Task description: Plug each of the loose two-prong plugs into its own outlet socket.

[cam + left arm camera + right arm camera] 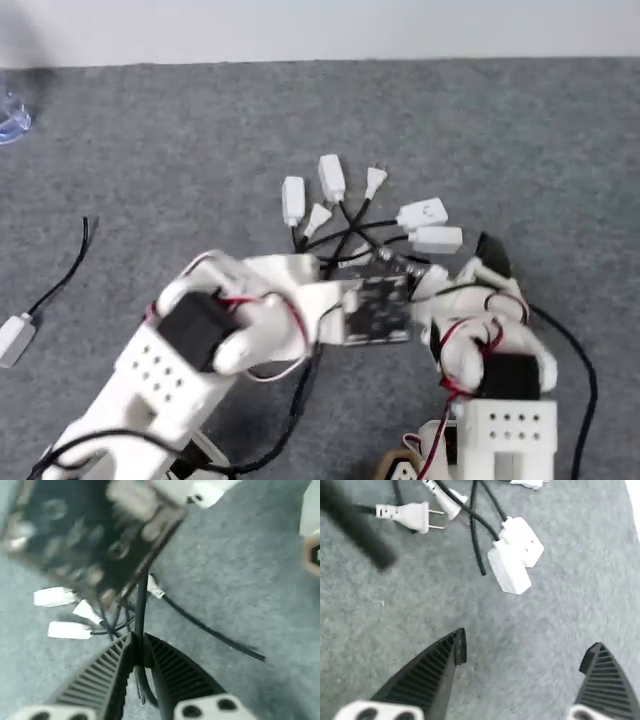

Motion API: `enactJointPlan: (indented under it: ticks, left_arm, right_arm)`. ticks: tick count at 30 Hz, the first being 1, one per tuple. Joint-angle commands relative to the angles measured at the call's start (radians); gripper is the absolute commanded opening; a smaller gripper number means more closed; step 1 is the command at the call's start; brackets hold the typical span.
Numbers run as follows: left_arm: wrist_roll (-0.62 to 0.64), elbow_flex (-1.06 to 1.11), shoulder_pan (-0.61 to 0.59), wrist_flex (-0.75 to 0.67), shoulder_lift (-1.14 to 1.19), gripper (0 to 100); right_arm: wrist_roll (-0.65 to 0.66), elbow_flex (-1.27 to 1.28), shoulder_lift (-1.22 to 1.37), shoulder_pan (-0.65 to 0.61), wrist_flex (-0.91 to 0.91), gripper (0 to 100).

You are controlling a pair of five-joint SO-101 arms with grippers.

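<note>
Several white two-prong plugs point(331, 178) and four white outlet sockets point(422, 212) fan out on black cords at mid-table. My left gripper point(140, 642) is shut on a black cord point(141, 600), which runs up to a dark, blurred block point(90, 535). From above, that gripper point(335, 300) lies just below the cord bundle. My right gripper point(525, 655) is open over bare carpet, a short way from two of the sockets point(512, 555). A loose plug point(407, 515) with bare prongs lies beyond them. In the high view the right gripper point(465, 270) sits just below the sockets.
Grey carpet point(200, 150) covers the table. At the left edge lies a separate white outlet socket on its own black cord point(65, 270). A clear object point(12, 118) sits far left at the back. A tan part point(400, 465) is at the front edge.
</note>
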Motion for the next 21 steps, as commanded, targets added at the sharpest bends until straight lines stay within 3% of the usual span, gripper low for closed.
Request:
enactJointPlan:
  ticks: [1, 4, 8, 11, 16, 18, 21]
  left_arm:
    - [-0.012, 0.091, -0.044, -0.098, -0.103, 1]
    - [0.0, 0.131, -0.052, -0.13, -0.129, 1]
    - [0.123, 0.131, -0.051, -0.175, -0.158, 1]
    - [0.287, 0.154, -0.051, -0.245, -0.187, 1]
    - [0.7, 0.328, -0.052, -0.474, -0.258, 1]
    - [0.793, 0.437, -0.048, -0.574, -0.302, 1]
    - [0.845, 0.591, -0.051, -0.726, -0.391, 1]
  right_arm:
    - [0.015, 0.094, -0.124, -0.007, -0.047, 36.1]
    - [0.011, 0.157, -0.236, -0.007, -0.053, 36.1]
    - [-0.06, 0.175, -0.346, -0.002, -0.053, 36.1]
    - [-0.226, 0.175, -0.414, -0.001, -0.067, 36.1]
    - [-0.628, 0.192, -0.493, 0.041, -0.179, 36.1]
    - [-0.784, 0.187, -0.51, 0.082, -0.202, 36.1]
    - [-0.913, 0.176, -0.516, 0.119, -0.208, 36.0]
